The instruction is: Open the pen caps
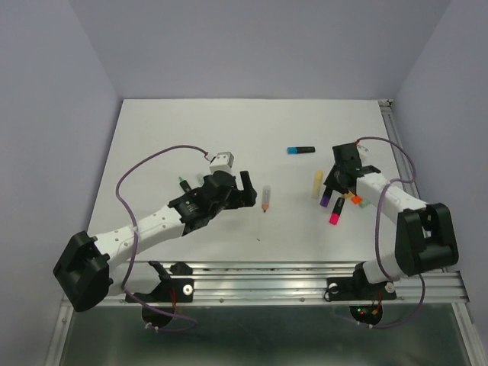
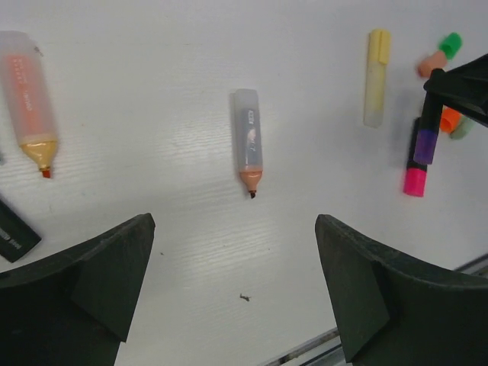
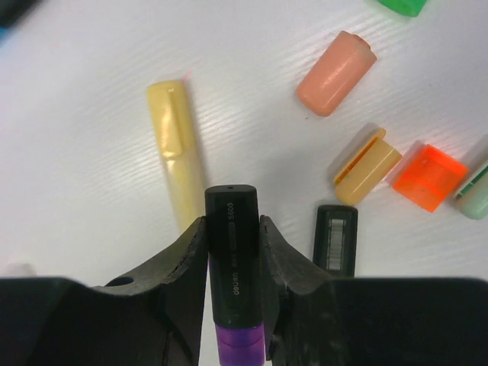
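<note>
Because the purple cap [image 3: 238, 343] sits at the end of the black pen [image 3: 231, 206] that points back toward the palm of your right hand [image 3: 232, 225], grip the black part firmly. Then turn the cap end out toward the left side so there is bare cap to take. Bring your left hand [image 2: 235, 221] across, close it on the purple plastic alone, and pull straight along the pen rather than bending it sideways.

The right hand is closed tight on the pen's black barrel. The left hand is spread wide and holds nothing. It hangs over the counter [image 2: 152, 76] above an uncapped pen with an orange tip [image 2: 248, 149], well apart from the purple cap. Near the right hand lie a yellow pen [image 3: 174, 152], a loose peach cap [image 3: 335, 72], a loose orange cap [image 3: 429, 177] and a pink cap [image 2: 414, 183] on its pen.
</note>
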`<state>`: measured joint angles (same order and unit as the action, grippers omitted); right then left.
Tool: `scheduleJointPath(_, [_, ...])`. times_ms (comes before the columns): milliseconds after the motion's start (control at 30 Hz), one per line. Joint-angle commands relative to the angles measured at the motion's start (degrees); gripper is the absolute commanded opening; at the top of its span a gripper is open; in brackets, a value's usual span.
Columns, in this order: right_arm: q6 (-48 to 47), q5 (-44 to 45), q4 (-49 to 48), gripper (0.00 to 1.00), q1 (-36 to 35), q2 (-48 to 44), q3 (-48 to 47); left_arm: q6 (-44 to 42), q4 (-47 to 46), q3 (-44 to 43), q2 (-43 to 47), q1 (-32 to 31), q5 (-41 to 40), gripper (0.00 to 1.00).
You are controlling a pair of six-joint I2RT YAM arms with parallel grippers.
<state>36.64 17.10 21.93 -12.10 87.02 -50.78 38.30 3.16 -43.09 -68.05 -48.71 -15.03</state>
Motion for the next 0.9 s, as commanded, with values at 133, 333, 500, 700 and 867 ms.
scheduleJointPath(133, [1.76,-9.46,-4.71,0.05,-6.61,-20.55,6.83,-4.03,-21.15,-2.25,-3.03,-7.35,20.02,0.99])
scheduleJointPath(333, [10.37,-5.77,-1.28,0.05,-11.27,-28.82,9.73,-3.67,-21.44,-11.99,-14.36,-11.85,17.58,0.99])
scheduleJointPath(500, [13.28,-5.59,0.83,0.05,-12.6,-30.95,10.09,-4.82,-19.51,-17.28,-21.41,-13.69,18.02,0.99])
scheduleJointPath(700, [15.47,-7.43,0.13,0.05,-13.65,-33.15,10.97,-4.9,-18.72,-20.63,-25.99,-14.13,17.93,0.95])
scheduleJointPath(867, [16.44,-7.87,-0.13,0.05,-14.09,-34.11,11.85,-5.17,-18.54,-21.95,-27.48,-14.13,18.01,0.85])
